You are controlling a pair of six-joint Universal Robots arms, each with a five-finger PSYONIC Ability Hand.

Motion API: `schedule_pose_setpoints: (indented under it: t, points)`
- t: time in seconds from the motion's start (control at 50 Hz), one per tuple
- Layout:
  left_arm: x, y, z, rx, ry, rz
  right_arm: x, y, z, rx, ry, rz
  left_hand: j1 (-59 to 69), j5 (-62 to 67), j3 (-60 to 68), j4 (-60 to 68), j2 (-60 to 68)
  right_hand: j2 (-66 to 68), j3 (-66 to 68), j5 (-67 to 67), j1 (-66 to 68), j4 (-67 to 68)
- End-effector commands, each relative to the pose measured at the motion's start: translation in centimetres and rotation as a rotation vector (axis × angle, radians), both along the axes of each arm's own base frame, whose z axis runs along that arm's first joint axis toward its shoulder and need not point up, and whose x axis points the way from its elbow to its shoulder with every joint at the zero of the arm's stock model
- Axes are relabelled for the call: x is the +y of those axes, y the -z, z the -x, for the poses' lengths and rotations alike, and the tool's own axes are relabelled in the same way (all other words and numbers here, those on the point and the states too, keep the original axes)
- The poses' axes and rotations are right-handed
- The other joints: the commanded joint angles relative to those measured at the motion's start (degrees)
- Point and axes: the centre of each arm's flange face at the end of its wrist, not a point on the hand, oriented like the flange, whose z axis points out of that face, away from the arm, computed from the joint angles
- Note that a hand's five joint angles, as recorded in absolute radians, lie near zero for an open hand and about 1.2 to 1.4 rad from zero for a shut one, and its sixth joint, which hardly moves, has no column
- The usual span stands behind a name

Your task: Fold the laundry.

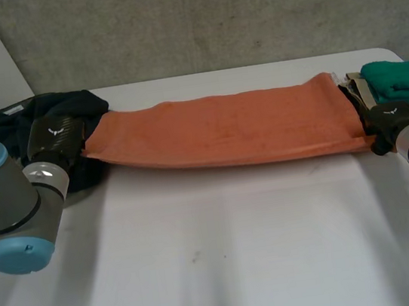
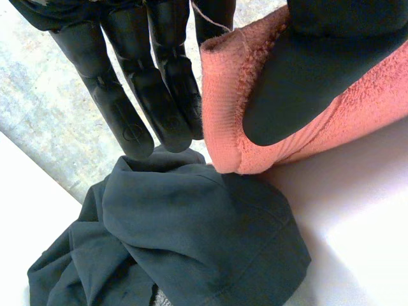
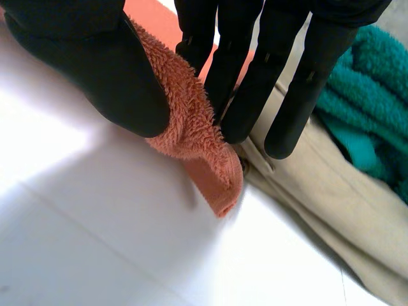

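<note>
An orange towel (image 1: 232, 130) is stretched in a long band across the far half of the white table (image 1: 219, 257). My left hand (image 1: 56, 137) holds its left end; in the left wrist view the thumb (image 2: 299, 76) presses the towel's edge (image 2: 229, 95) against the straight fingers (image 2: 159, 95). At the other end my right hand (image 1: 388, 116) grips the towel: in the right wrist view the thumb (image 3: 95, 70) and fingers (image 3: 248, 83) pinch the orange towel's corner (image 3: 197, 146), which hangs just above the table.
A dark grey garment (image 1: 70, 115) lies bunched at the far left, beneath my left hand (image 2: 191, 242). At the far right a teal towel (image 1: 404, 79) lies on a beige garment (image 3: 319, 204), both close behind my right hand. The near table is bare.
</note>
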Motion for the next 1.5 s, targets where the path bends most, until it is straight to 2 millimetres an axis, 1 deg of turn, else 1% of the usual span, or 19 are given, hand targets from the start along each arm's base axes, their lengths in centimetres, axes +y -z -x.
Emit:
schedule_pose_setpoints:
  t: [0.02,0.06,0.16,0.26,0.34,0.44,0.62,0.72,0.9,0.94,0.98,1.0,1.06,1.08,1.16,1.2,1.28,1.36,1.5]
  points:
    - [1.5,-0.3,-0.3,-0.020,0.004,-0.027,1.3,0.4,0.5,0.045,-0.012,-0.057,14.31,13.10,11.63,11.11,11.34,12.29,11.79,13.72,15.30,11.43]
    - [2.5,-0.3,-0.6,-0.043,0.005,-0.050,2.7,0.0,0.6,0.095,-0.037,-0.092,14.31,13.10,11.63,11.11,11.34,12.29,11.79,13.72,15.30,11.43]
    - [6.5,-0.5,-1.9,-0.206,0.023,-0.156,6.0,-3.3,1.4,0.251,-0.106,-0.118,14.31,13.10,11.63,11.11,11.34,12.29,11.79,13.72,15.30,11.43]
    - [12.9,0.6,-4.5,-0.522,0.095,-0.381,10.2,-4.2,3.9,0.472,-0.200,-0.269,14.31,13.10,11.63,11.11,11.34,12.29,11.79,13.72,15.30,11.43]
    - [16.2,0.9,-6.2,-0.662,0.148,-0.484,13.3,-4.5,5.5,0.600,-0.290,-0.393,14.31,13.10,11.63,11.11,11.34,12.29,11.79,13.72,15.30,11.43]
    - [17.0,1.3,-6.2,-0.669,0.207,-0.494,13.6,-4.0,6.3,0.574,-0.250,-0.415,14.31,13.10,11.63,11.11,11.34,12.29,11.79,13.72,15.30,11.43]
    - [12.8,0.8,-4.3,-0.615,0.212,-0.293,10.3,-4.8,5.1,0.524,-0.195,-0.156,14.31,13.10,11.63,11.11,11.34,12.29,11.79,13.72,15.30,11.43]
    - [7.9,1.2,-2.5,-0.535,0.172,-0.168,7.4,-4.2,3.2,0.475,-0.191,-0.012,14.31,13.10,11.63,11.11,11.34,12.29,11.79,13.72,15.30,11.43]
    - [1.7,2.0,-0.9,-0.504,0.079,-0.098,1.8,-3.2,0.1,0.451,-0.202,0.218,14.31,13.10,11.63,11.11,11.34,12.29,11.79,13.72,15.30,11.43]
    - [-0.9,0.4,0.3,-0.487,0.063,0.009,0.5,-4.2,-0.9,0.454,-0.203,0.289,14.31,13.10,11.63,11.11,11.34,12.29,11.79,13.72,15.30,11.43]
    - [-2.9,-1.9,1.1,-0.461,0.034,0.116,-2.0,-7.5,-2.0,0.443,-0.147,0.443,14.31,13.10,11.63,11.11,11.34,12.29,11.79,13.72,15.30,11.43]
    - [-4.8,-5.2,1.5,-0.420,-0.012,0.241,-2.7,-9.0,-2.2,0.428,-0.117,0.501,14.31,13.10,11.63,11.11,11.34,12.29,11.79,13.72,15.30,11.43]
    - [-7.0,-10.9,1.7,-0.320,-0.092,0.441,-4.8,-14.8,-2.3,0.309,0.011,0.723,14.31,13.10,11.63,11.11,11.34,12.29,11.79,13.72,15.30,11.43]
    - [-7.7,-14.2,1.6,-0.224,-0.132,0.554,-5.1,-16.1,-2.3,0.270,0.032,0.778,14.31,13.10,11.63,11.11,11.34,12.29,11.79,13.72,15.30,11.43]
    - [-8.0,-19.0,0.6,0.011,-0.175,0.698,-4.8,-21.8,-2.1,0.098,0.077,0.999,14.31,13.10,11.63,11.11,11.34,12.29,11.79,13.72,15.30,11.43]
    - [-7.8,-19.4,0.5,0.072,-0.163,0.693,-4.2,-23.5,-1.9,0.049,0.077,1.048,14.31,13.10,11.63,11.11,11.34,12.29,11.79,13.72,15.30,11.43]
    - [-7.4,-18.1,0.4,0.072,-0.150,0.619,-4.1,-22.6,-2.0,0.046,0.068,1.006,14.31,13.10,11.63,11.11,11.34,12.29,11.79,13.72,15.30,11.43]
    - [-7.2,-14.6,0.3,0.036,-0.145,0.499,-4.0,-20.9,-2.2,0.055,0.047,0.932,14.31,13.10,11.63,11.11,11.34,12.29,11.79,13.72,15.30,11.43]
    - [-6.0,-8.8,0.1,-0.022,-0.129,0.322,-3.9,-16.1,-2.8,0.072,-0.022,0.762,14.31,13.10,11.63,11.11,11.34,12.29,11.79,13.72,15.30,11.43]
